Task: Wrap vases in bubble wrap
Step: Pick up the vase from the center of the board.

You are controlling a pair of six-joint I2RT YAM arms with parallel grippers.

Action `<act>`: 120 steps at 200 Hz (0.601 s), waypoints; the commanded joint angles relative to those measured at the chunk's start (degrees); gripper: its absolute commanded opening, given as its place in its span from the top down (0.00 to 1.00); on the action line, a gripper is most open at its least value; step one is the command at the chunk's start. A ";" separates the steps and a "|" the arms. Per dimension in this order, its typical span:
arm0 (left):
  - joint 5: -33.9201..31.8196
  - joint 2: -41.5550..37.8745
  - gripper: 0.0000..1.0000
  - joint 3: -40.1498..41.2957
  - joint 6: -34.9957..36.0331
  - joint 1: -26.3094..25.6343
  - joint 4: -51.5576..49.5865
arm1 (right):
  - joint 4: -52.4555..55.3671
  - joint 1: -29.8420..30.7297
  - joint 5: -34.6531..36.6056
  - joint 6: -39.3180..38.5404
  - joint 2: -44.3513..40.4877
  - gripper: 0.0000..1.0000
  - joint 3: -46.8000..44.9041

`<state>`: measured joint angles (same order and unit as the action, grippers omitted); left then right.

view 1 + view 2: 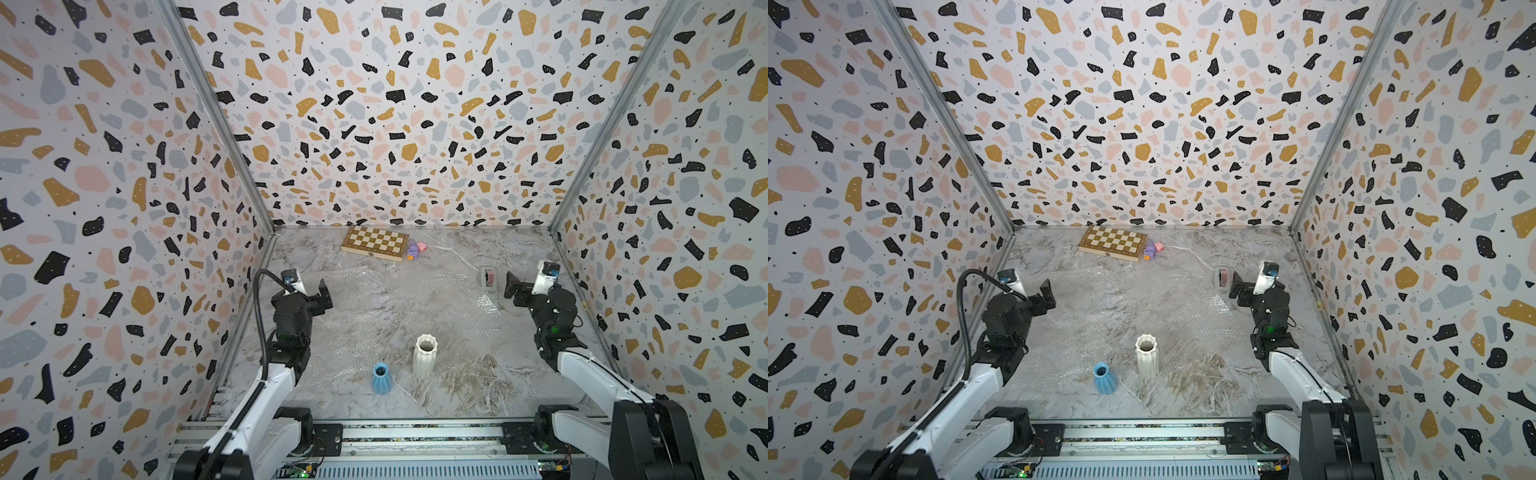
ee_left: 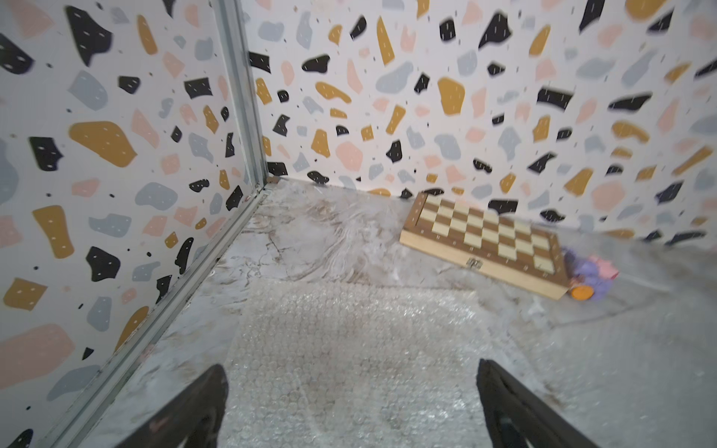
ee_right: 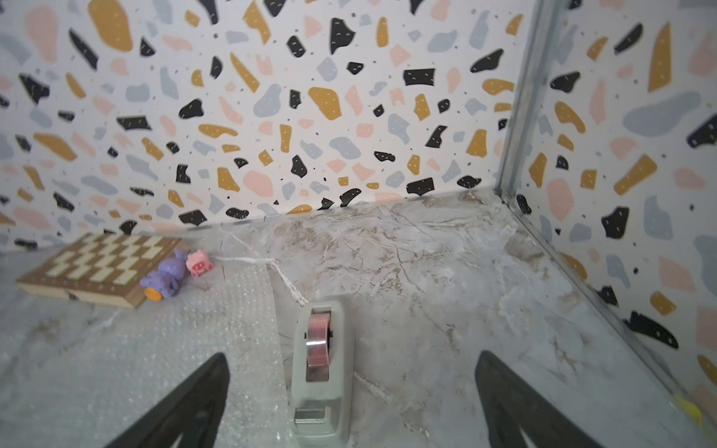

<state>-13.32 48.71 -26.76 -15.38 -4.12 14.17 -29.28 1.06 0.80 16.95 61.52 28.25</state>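
Note:
A tall cream-white ribbed vase (image 1: 424, 356) (image 1: 1146, 356) stands upright near the table's front, and a smaller light blue vase (image 1: 381, 377) (image 1: 1104, 377) stands upright just left of it. Clear bubble wrap (image 1: 357, 291) (image 2: 349, 349) (image 3: 174, 349) lies flat across the middle of the marble table, behind the vases. My left gripper (image 1: 322, 297) (image 2: 351, 368) hovers open over the wrap's left part, with nothing between its jaws. My right gripper (image 1: 512, 286) (image 3: 351, 358) is open at the right, above the wrap's right edge, and holds nothing.
A grey-white tape dispenser (image 1: 489, 279) (image 3: 322, 368) stands just in front of the right gripper, beside the wrap's edge. A folded wooden chessboard (image 1: 374, 243) and small purple and pink toys (image 1: 415, 249) lie by the back wall. Patterned walls enclose three sides.

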 commanded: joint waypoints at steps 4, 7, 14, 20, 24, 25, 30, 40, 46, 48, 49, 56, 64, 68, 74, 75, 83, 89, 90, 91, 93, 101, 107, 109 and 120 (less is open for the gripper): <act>-5.07 -6.38 0.01 -4.04 -19.69 0.43 -20.42 | 24.37 -3.07 -7.17 12.00 -3.39 0.01 5.87; -4.07 -7.22 0.01 -4.39 -19.49 0.43 -21.10 | 26.26 -2.77 -7.18 11.71 -3.78 0.01 6.72; -1.02 -8.63 0.01 -5.49 -19.55 0.43 -22.91 | 30.23 -1.24 -6.43 10.92 -4.70 0.01 8.41; 1.34 -9.62 0.01 -6.84 -20.39 0.43 -25.90 | 33.59 0.53 -5.73 9.56 -5.50 0.01 10.18; 3.22 -10.17 0.01 -7.85 -20.74 0.43 -28.19 | 36.11 2.17 -4.74 8.89 -5.98 0.01 11.54; 3.74 -10.32 0.01 -8.12 -20.83 0.43 -28.43 | 36.74 2.53 -4.53 8.76 -6.06 0.01 11.90; 6.68 -10.98 0.01 -9.30 -21.21 0.35 -30.75 | 39.70 4.71 -3.59 8.20 -6.73 0.01 13.49; 11.74 -12.01 0.01 -11.69 -22.05 0.34 -34.95 | 44.20 9.36 -3.75 7.46 -7.90 0.01 16.11; 14.13 -12.47 0.01 -13.00 -22.90 0.26 -37.53 | 47.07 12.54 -3.49 7.46 -8.53 0.01 17.79; 15.00 -12.67 0.01 -13.30 -23.17 0.19 -38.43 | 48.10 13.66 -3.16 7.48 -8.63 0.01 18.37; 15.39 -12.71 0.01 -13.57 -23.28 0.18 -38.87 | 48.66 14.25 -2.90 7.57 -8.71 0.01 18.66; 17.76 -13.10 0.01 -15.17 -23.75 0.08 -42.15 | 52.46 18.60 -1.17 8.14 -9.10 0.01 20.72; 20.09 -13.36 0.01 -16.91 -24.39 -0.09 -46.15 | 55.46 24.14 0.21 8.37 -9.59 0.01 22.39; 21.60 -13.41 0.01 -17.53 -24.52 -0.18 -47.57 | 56.98 26.95 1.55 9.03 -9.72 0.01 23.22; 24.38 -13.42 0.01 -18.23 -24.28 -0.35 -49.19 | 58.91 31.20 3.13 10.52 -9.75 0.01 24.19; 24.83 -13.44 0.01 -18.37 -24.18 -0.40 -49.52 | 59.12 31.94 3.23 10.71 -9.79 0.01 24.25; 27.63 -13.37 0.01 -19.23 -23.92 -0.70 -52.41 | 60.54 37.33 3.63 12.10 -9.65 0.01 25.05; 29.59 -13.44 0.01 -19.69 -23.56 -1.00 -54.22 | 62.26 41.46 4.63 13.54 -9.13 0.01 25.98; 29.94 -13.50 0.01 -19.67 -23.43 -1.08 -54.41 | 62.43 42.13 4.90 13.85 -9.00 0.01 26.11; 30.29 -13.52 0.01 -19.70 -23.32 -1.16 -54.60 | 62.81 42.86 5.17 14.01 -8.89 0.01 26.31; 30.94 -13.63 0.01 -19.72 -23.23 -1.33 -54.98 | 63.50 44.28 5.70 14.70 -8.74 0.01 26.59; 33.13 -14.17 0.01 -19.75 -23.06 -2.10 -56.46 | 65.12 50.20 8.02 16.94 -8.10 0.01 27.50; 34.16 -14.65 0.01 -19.61 -23.23 -3.07 -57.26 | 65.92 54.59 10.08 19.00 -7.55 0.01 27.77; 34.51 -14.88 0.01 -19.52 -23.28 -3.35 -57.38 | 66.12 56.01 10.76 19.66 -7.38 0.01 27.81; 35.03 -15.49 0.01 -19.25 -23.39 -6.54 -57.97 | 66.61 63.12 13.66 23.21 -5.64 0.01 28.15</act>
<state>13.43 34.46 -45.54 -38.13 -6.66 -36.36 27.92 52.56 6.04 31.44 53.58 54.65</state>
